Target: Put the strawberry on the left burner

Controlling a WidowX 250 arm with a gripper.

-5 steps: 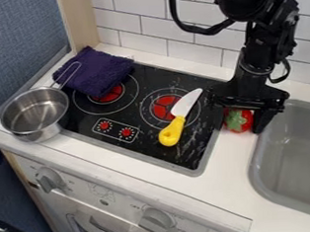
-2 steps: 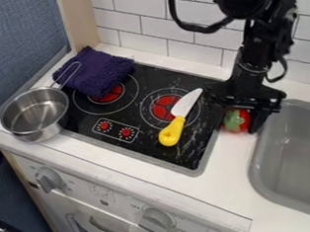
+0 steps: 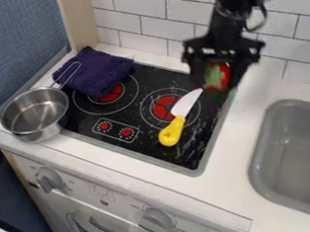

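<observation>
The black gripper (image 3: 215, 82) hangs above the right back edge of the stove, shut on the red strawberry (image 3: 217, 76), whose green top faces the camera. Both are raised off the counter. On the black stovetop, the left burner (image 3: 108, 93) is a red disc inside a thin ring, its back part covered by a folded purple cloth (image 3: 94, 71). A knife with a yellow handle (image 3: 171, 132) lies across the right burner (image 3: 162, 108), its white blade pointing to the back.
A metal pot (image 3: 35, 114) stands at the stove's left edge, its wire handle leaning over the cloth. The grey sink (image 3: 289, 154) is at the right. A tiled wall (image 3: 139, 20) runs behind the counter.
The gripper has lifted the strawberry off the counter beside the stove and moved it up and to the left. Cloth, pot and knife have stayed put.
</observation>
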